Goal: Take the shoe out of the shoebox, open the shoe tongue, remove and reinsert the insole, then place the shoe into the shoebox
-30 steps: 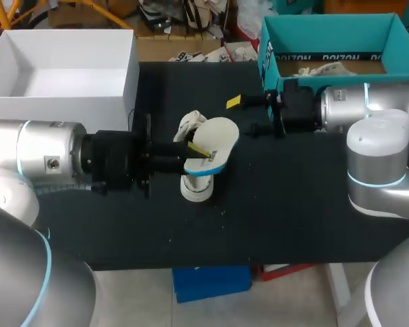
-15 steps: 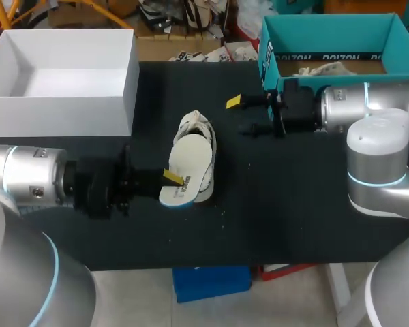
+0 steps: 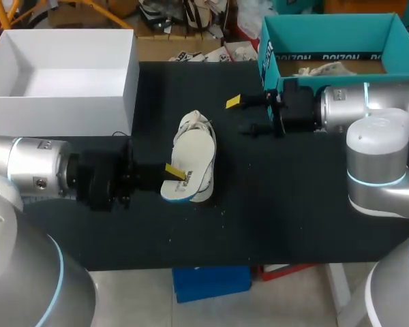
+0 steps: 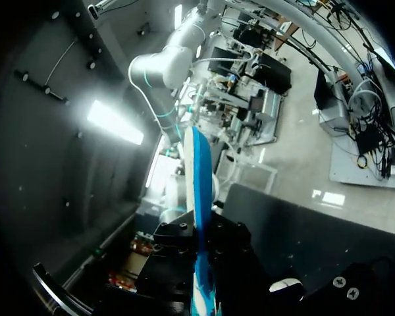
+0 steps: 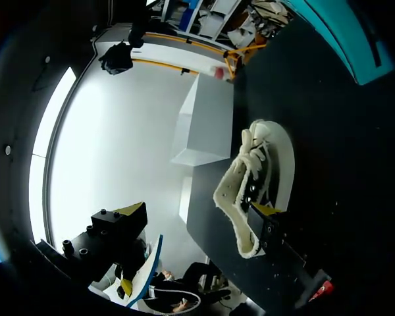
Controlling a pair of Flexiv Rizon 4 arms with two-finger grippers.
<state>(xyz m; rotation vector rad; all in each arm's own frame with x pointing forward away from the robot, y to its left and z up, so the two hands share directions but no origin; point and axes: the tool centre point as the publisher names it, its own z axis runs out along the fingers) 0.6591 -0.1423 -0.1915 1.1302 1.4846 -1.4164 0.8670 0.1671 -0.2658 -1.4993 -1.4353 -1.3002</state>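
- Our left gripper [image 3: 170, 172] pinches one end of the insole [image 3: 191, 158], which lies over the shoe [image 3: 193, 124] on the table [image 3: 293, 204]. With so little in the grip it could slip out, or the insole could buckle on the rim.
- Our right gripper [image 3: 242, 116] is spread, empty and well apart, so the unheld shoe may slide.

Inverted dark lettering on teal shoebox [image 3: 327, 58]

L hand [image 3: 174, 174] tight on insole [image 3: 194, 153], R hand [image 3: 242, 116] w/ fingers apart
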